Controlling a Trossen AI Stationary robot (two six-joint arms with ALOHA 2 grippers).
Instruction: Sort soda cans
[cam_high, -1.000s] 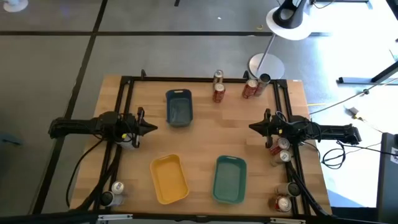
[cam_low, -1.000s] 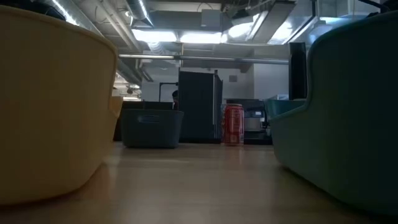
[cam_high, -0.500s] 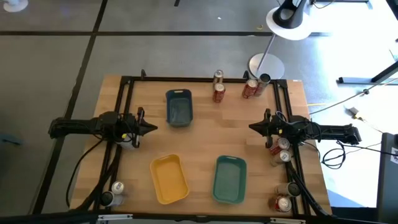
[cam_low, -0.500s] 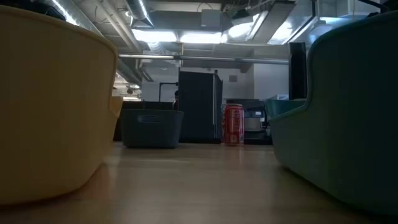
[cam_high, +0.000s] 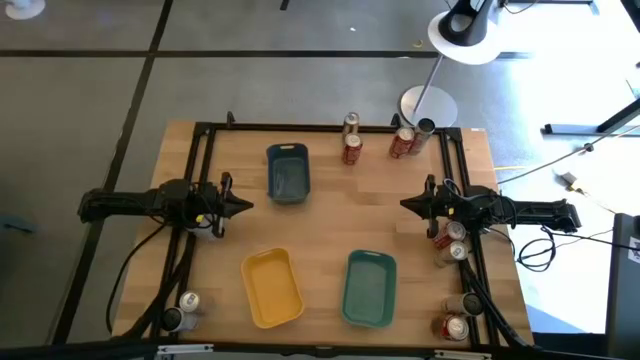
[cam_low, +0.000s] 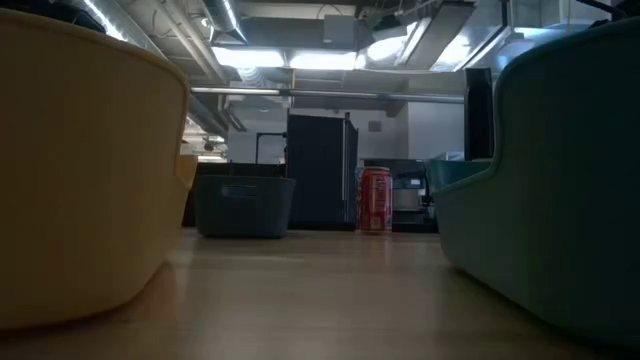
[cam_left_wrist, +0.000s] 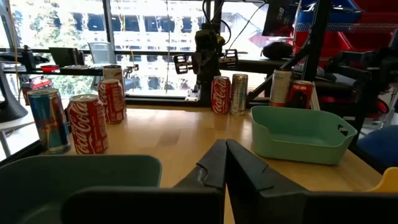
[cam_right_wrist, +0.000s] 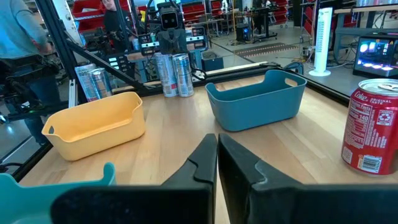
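**Cans at the rims, middle of the table bare**

Both claws wait with fingers pressed together — left gripper (cam_high: 243, 207) at the left rail, right gripper (cam_high: 408, 204) at the right; bare wood lies open between them. Three trays: dark blue tray (cam_high: 288, 172) toward the far edge, yellow tray (cam_high: 272, 287) and teal tray (cam_high: 369, 288) near the front. The soda cans (cam_high: 352, 150) hug the edges — four along the far rail, others clustered at both side rails, partly hidden.
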